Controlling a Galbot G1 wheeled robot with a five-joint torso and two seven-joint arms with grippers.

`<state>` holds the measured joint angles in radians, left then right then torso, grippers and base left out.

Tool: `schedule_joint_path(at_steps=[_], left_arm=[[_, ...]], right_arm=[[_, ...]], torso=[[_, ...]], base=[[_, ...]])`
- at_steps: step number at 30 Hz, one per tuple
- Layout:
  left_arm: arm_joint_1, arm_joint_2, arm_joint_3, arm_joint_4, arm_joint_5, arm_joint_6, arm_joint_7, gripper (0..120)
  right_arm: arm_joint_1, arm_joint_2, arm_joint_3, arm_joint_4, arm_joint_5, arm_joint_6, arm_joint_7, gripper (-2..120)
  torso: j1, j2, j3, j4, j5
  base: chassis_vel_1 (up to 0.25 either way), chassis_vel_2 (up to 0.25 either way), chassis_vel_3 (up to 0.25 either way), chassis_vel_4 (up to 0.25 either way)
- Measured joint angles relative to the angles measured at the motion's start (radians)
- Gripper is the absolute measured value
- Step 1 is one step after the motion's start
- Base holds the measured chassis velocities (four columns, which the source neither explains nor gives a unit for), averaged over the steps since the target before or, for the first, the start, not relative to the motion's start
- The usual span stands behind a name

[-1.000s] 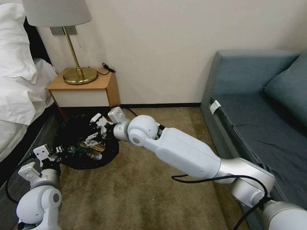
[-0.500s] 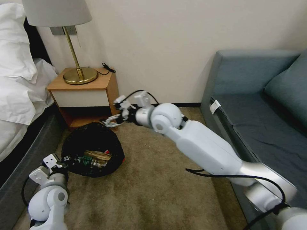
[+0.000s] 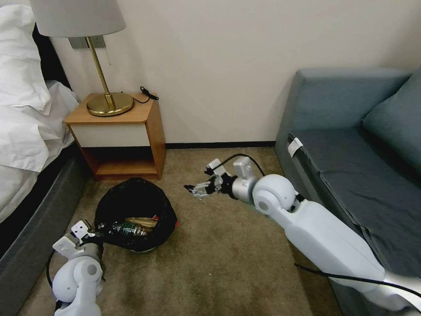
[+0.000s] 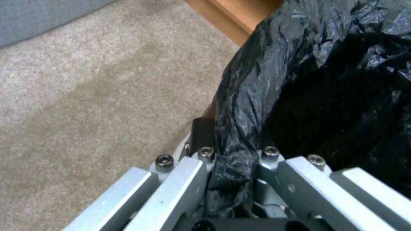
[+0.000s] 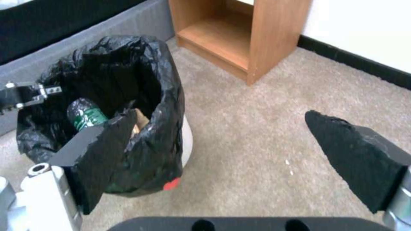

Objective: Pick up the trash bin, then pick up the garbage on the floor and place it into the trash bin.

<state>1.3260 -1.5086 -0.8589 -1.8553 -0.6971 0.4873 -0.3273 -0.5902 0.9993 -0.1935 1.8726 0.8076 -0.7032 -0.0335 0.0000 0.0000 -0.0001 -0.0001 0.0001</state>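
The trash bin [image 3: 136,206], white with a crinkly black bag over its rim, stands on the carpet in front of the nightstand. My left gripper [image 3: 90,230] is at its near-left rim, shut on the bag-covered edge [image 4: 233,150]. Inside lies garbage: a clear bottle with a green label [image 5: 85,117], tan paper [image 5: 141,118] and a red scrap [image 3: 154,217]. My right gripper [image 3: 195,188] hovers over bare carpet to the right of the bin, open with nothing between its black pads [image 5: 359,154]. The bin's white wall [image 5: 187,141] shows below the bag.
A wooden nightstand [image 3: 127,131] with a brass lamp [image 3: 109,103] stands behind the bin. The bed [image 3: 26,131] runs along the left, and a grey-blue sofa [image 3: 351,145] fills the right. Open carpet [image 3: 210,263] lies between them.
My right gripper has pulled out from over the bin and swung right, empty. The bin, held by my left gripper, has come down and slightly right.
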Motion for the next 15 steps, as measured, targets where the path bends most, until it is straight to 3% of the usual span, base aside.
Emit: schedule_joint_path(at_steps=[10, 15], left_arm=[[0.011, -0.016, 0.004, -0.001, 0.016, -0.002, 0.002, 33], [0.021, -0.028, 0.006, -0.025, 0.083, -0.015, 0.009, 54]], right_arm=[[-0.070, -0.044, 0.056, 0.040, -0.025, 0.019, -0.027, 100], [-0.105, -0.060, 0.097, 0.057, -0.032, 0.037, -0.034, 100]], torso=[[0.000, 0.000, 0.000, 0.0002, 0.0002], [0.000, 0.000, 0.000, 0.0001, -0.0001]], base=[[0.000, 0.000, 0.000, 0.000], [0.000, 0.000, 0.000, 0.000]])
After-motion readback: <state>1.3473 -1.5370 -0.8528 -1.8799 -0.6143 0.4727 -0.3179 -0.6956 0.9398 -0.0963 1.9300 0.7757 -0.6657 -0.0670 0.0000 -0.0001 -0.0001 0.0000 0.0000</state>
